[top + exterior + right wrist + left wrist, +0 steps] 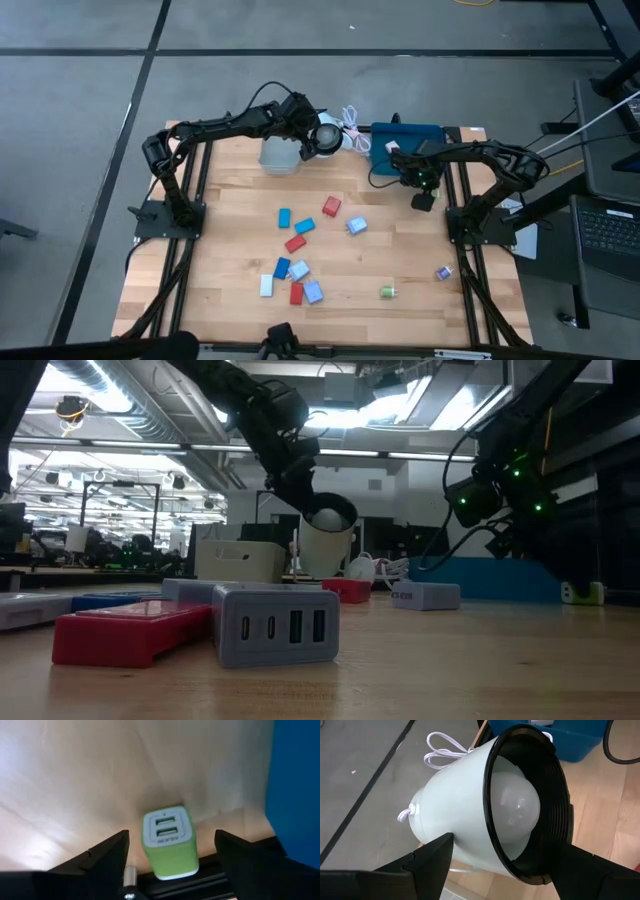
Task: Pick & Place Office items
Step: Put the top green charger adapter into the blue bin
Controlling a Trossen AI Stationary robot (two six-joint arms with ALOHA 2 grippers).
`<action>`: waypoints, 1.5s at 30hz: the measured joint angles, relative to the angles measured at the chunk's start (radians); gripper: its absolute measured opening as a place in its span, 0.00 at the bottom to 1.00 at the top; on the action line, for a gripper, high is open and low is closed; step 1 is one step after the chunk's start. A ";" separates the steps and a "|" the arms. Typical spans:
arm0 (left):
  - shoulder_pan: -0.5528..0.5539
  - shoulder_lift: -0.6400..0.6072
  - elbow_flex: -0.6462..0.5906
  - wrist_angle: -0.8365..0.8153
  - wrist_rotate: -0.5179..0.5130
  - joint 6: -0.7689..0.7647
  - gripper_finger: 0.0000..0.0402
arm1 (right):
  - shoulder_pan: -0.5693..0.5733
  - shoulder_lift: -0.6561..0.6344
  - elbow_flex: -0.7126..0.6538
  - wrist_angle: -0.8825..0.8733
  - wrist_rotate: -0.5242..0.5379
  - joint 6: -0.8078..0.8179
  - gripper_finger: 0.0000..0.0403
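Note:
My left gripper [318, 138] is at the table's far edge, shut on a white round lamp [470, 805] with a black rim and a bulb inside. It hangs beside the grey bin [280, 155]. My right gripper [172, 842] is open near the blue tray [405, 145]. Its fingers stand on either side of a green two-port charger [167, 842] without touching it; the charger rests on the wood by the table's edge rail. The office items [300, 250], red, blue and white blocks, lie on mid-table. A green bit [388, 292] and a purple bit [443, 272] lie nearer the right. My left gripper pinches the lamp across its wide end. One finger [432, 857] is on the white outer wall [451, 827] and the other [585, 867] is against the black rim [564, 827]. The fingers slant down from the table's left. The lamp is lifted clear [328, 525], and its cord [295, 555] hangs below.
The lamp's white cord [350, 122] loops over the far edge. A red block [130, 632] and a grey multi-port charger [275, 625] lie near the front edge. A laptop [610, 230] sits off the table to the right. Bare wood lies left of the item cluster.

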 joint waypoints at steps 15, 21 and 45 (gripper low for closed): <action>0.000 0.000 0.000 0.001 0.001 0.000 0.73 | 0.000 0.000 0.000 -0.001 -0.001 0.007 0.35; 0.000 -0.001 0.000 0.016 -0.006 0.000 0.73 | 0.000 0.000 0.026 -0.045 -0.043 0.026 0.35; -0.001 -0.003 0.285 -0.184 0.029 -0.011 0.73 | -0.153 0.035 0.543 -0.098 -0.076 0.029 0.34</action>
